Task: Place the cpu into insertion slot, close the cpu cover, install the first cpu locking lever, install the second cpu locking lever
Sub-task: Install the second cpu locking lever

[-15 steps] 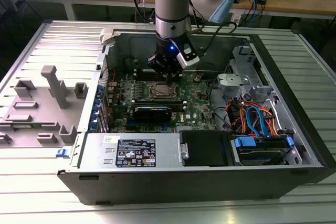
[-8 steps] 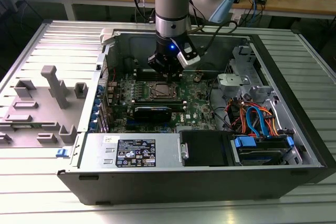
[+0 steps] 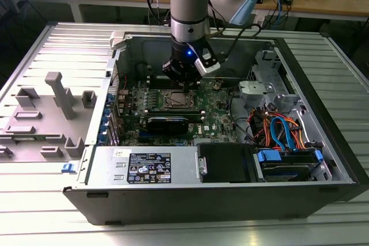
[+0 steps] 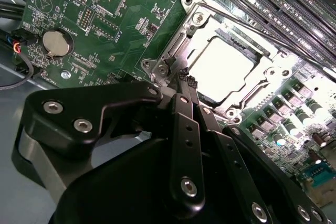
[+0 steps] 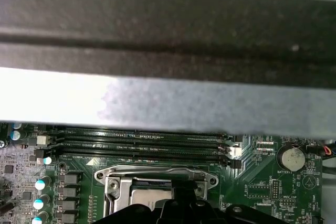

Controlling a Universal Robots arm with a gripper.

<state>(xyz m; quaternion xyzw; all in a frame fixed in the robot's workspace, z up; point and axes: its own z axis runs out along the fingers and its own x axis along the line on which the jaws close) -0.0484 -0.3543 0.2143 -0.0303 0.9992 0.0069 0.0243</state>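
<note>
While the gripper hangs closed and empty, the cpu lies just beside its tips.

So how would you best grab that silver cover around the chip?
Probably by its thin outer rim, at the corner nearest the hand, coming down from above. The cpu cover lies flat, framing the cpu, so its broad face gives nothing to pinch. Only the edge seems to offer a hold.
</note>
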